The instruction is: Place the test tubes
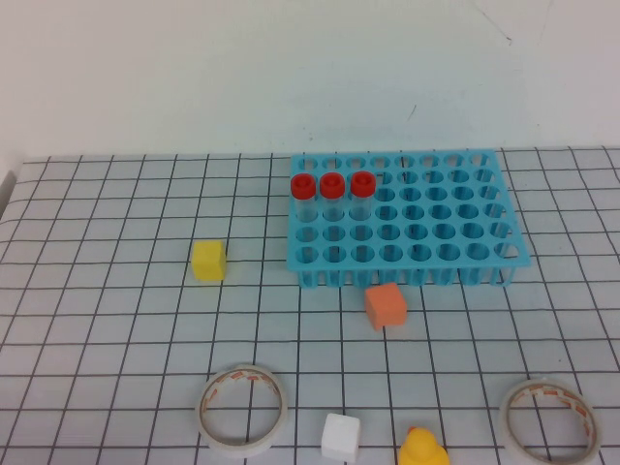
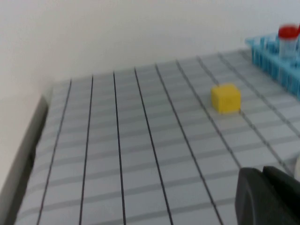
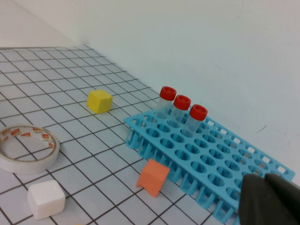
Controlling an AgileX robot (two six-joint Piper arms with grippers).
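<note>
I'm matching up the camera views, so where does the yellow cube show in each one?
High view: yellow cube left of the blue rack.
Left wrist view: cube beyond the shut left hand.
Right wrist view: cube left of the rack.
Shared landmark: the blue rack.

The left gripper (image 2: pixel 265 194) and the right gripper (image 3: pixel 267 197) show only as matte black, smooth, rounded shapes at the frame edge.

Test tubes (image 1: pixel 303 199) (image 1: pixel 332 197) (image 1: pixel 362 194), red-capped: three; blue rack (image 1: pixel 504 254): one; tape rolls (image 1: pixel 242 448) (image 1: pixel 548 390): two; cubes (image 1: pixel 208 261) (image 1: pixel 386 306) (image 1: pixel 341 438): three, one yellow, one orange, one white; yellow duck (image 1: pixel 423 450): one.
</note>
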